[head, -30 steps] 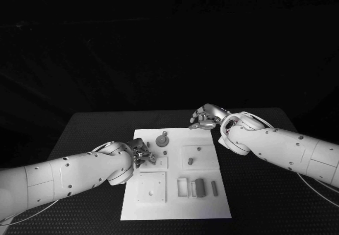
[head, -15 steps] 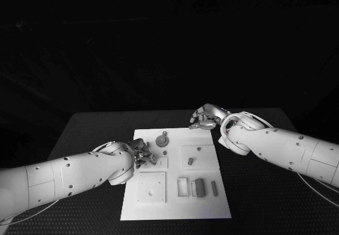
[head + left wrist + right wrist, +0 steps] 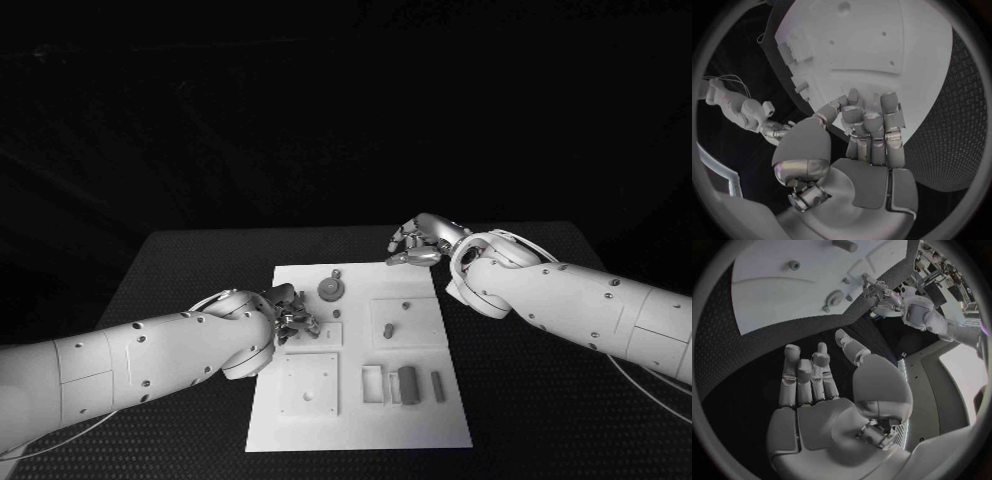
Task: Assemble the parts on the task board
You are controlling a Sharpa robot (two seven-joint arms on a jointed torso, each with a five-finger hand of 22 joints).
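Fingers of the left hand (image 3: pixel 293 318) bunch over the board's (image 3: pixel 361 420) left side, and whether they pinch a part I cannot tell. Right hand (image 3: pixel 418 243) hovers off the far corner, fingers loosely curled, empty. Next likely needs seating a piece beside the round part (image 3: pixel 330 290).

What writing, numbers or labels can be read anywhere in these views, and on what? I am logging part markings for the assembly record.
None can be read.
The task board bears no print, only recesses and grey parts.
The left robot hand and right robot hand carry no legible marking.
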